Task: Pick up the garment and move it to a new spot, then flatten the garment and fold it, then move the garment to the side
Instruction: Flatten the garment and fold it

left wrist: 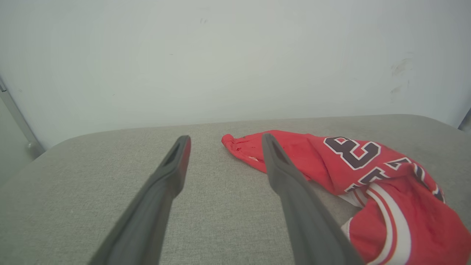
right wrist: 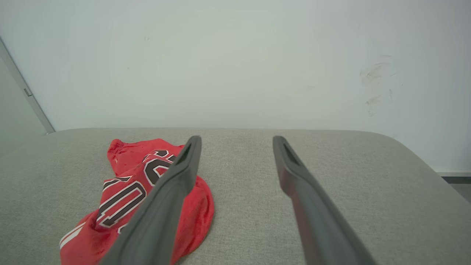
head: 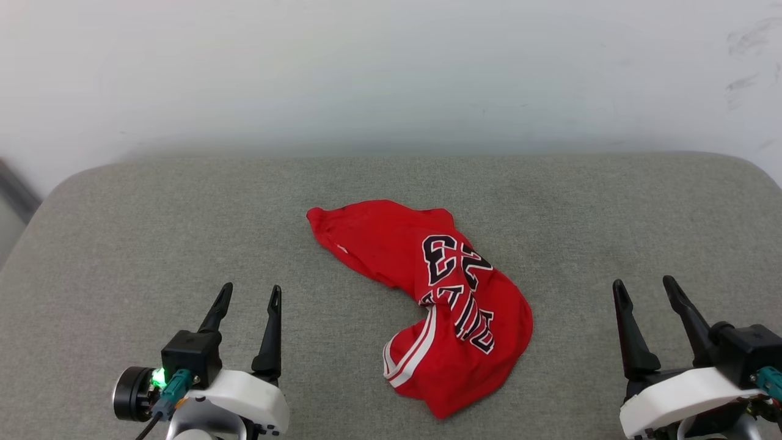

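My left gripper point(head: 252, 287) sits left of the shirt point(head: 427, 287), fingers spread, empty. The shirt lies crumpled mid-cushion point(head: 153, 214). My right gripper point(head: 643, 281) sits right of it, likewise spread. Pickup hasn't begun; next I'd reach in and pinch cloth.

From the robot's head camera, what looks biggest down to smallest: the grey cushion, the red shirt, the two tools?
1. grey cushion
2. red shirt
3. left tool and right tool: about alike
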